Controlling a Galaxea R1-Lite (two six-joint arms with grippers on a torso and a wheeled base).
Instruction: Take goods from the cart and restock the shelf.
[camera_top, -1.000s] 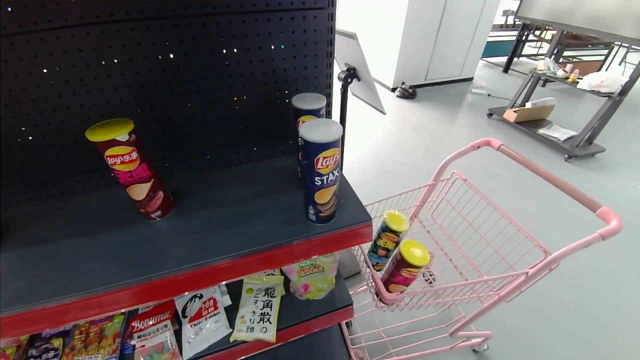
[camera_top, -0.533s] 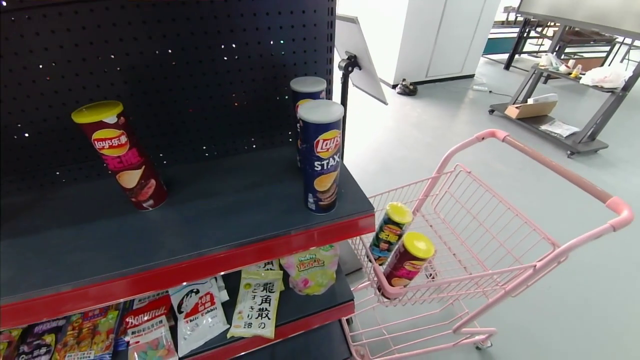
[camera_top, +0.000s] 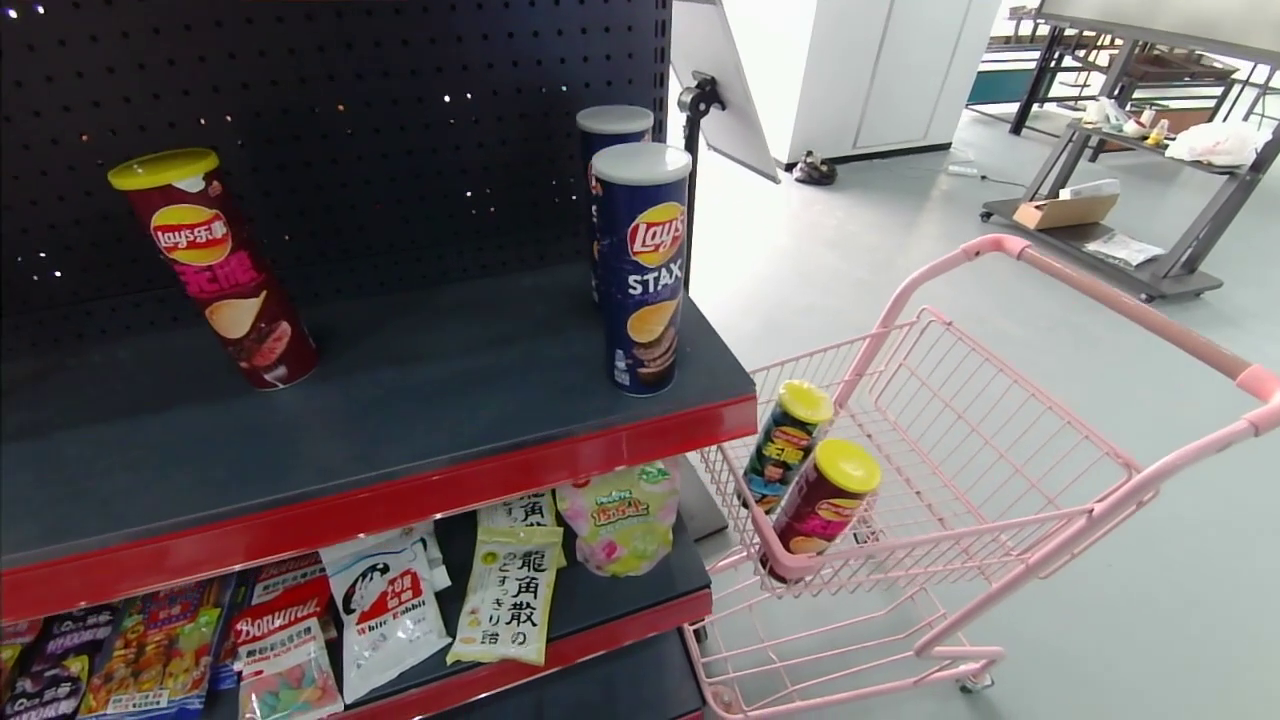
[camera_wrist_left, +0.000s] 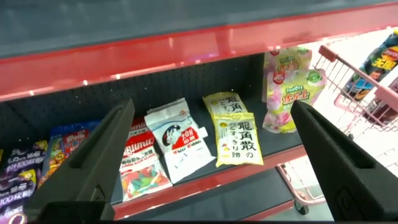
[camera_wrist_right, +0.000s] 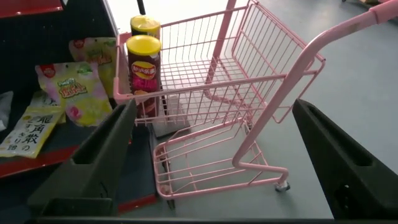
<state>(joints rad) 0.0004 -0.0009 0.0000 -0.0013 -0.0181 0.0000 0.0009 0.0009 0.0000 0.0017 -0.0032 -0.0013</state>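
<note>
Maroon can (camera_top: 825, 495) with a yellow lid sits in the basket of the pink cart (camera_top: 1120, 300), in the corner nearest the shelf (camera_top: 420, 400), and a dark can (camera_top: 785, 445) with the same yellow lid is just behind it, the two touching or nearly so. The cart is parked right beside the shelf's end. On the top board a dark-red can (camera_top: 215, 270) with a yellow lid stands alone toward the robot's left, well apart from a blue can (camera_top: 643, 270) with a grey lid, which stands near the red front edge at the end nearest the cart. A second blue can (camera_top: 612, 125) stands directly behind that one, against the pegboard. On the board below lie flat snack packs: a white bag (camera_top: 385, 620), a yellow bag (camera_top: 507, 595) beside it, and a green-and-pink pouch (camera_top: 620, 515) propped nearest the cart. The left gripper (camera_wrist_left: 212, 106) hangs in front of that lower board, its two dark fingers (camera_wrist_left: 93, 162) spread wide with nothing between them. The right gripper (camera_wrist_right: 212, 104) is above the floor facing the cart, fingers (camera_wrist_right: 336, 155) likewise spread wide and holding nothing, with both cart cans in front of it.
</note>
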